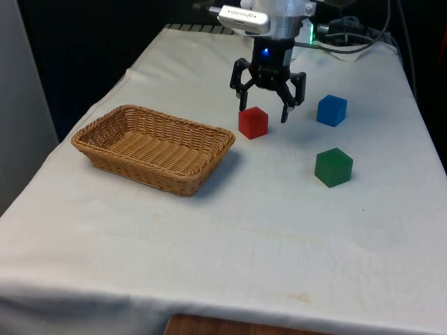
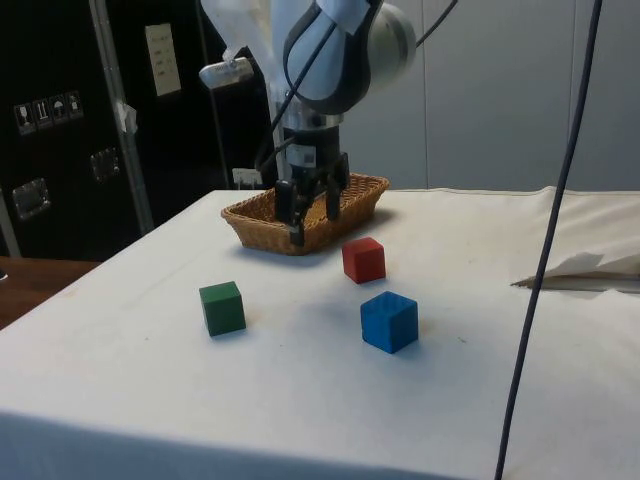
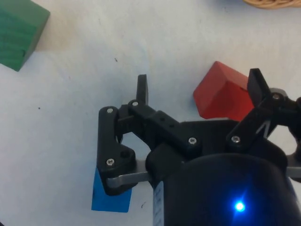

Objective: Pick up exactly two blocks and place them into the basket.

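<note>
Red block (image 1: 253, 122) is sitting on the cloth at about seven o'clock from the gripper (image 1: 264, 112) in the front view, just short of its spread, empty fingers. Wicker basket (image 1: 112, 157) is waiting at nine o'clock, holding no blocks yet.

Red block (image 1: 253, 122), blue block (image 1: 332, 110), green block (image 1: 333, 167), a basket (image 1: 105, 155) of tan woven wicker, the surface (image 1: 230, 244) under a plain white cloth, black fingers (image 1: 285, 113) on the white arm (image 2: 330, 50), black curtains (image 1: 84, 42) behind
</note>
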You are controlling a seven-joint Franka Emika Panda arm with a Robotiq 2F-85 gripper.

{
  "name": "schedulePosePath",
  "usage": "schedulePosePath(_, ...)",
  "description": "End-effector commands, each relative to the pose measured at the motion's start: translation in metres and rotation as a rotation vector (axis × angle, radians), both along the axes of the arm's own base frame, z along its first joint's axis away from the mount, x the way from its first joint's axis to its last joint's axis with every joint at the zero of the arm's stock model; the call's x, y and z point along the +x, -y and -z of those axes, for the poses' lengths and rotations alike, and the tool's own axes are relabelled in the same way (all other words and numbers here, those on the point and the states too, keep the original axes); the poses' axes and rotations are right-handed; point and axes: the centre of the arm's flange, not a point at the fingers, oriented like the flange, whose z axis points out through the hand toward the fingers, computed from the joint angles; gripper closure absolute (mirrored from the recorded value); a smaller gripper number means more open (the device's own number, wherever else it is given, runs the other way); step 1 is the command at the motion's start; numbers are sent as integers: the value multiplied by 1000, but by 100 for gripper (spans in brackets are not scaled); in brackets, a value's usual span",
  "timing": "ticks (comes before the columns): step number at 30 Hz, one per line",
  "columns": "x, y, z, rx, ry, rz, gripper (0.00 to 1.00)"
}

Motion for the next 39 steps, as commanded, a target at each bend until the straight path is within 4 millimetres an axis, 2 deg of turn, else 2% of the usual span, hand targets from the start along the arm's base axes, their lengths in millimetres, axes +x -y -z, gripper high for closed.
schedulePosePath(1, -1, 0, 0, 1, 4, -1, 0)
schedulePosePath(15, -22, 22, 9, -3, -11, 16, 0)
schedulePosePath(39, -35, 24, 25, -16, -18, 155, 0)
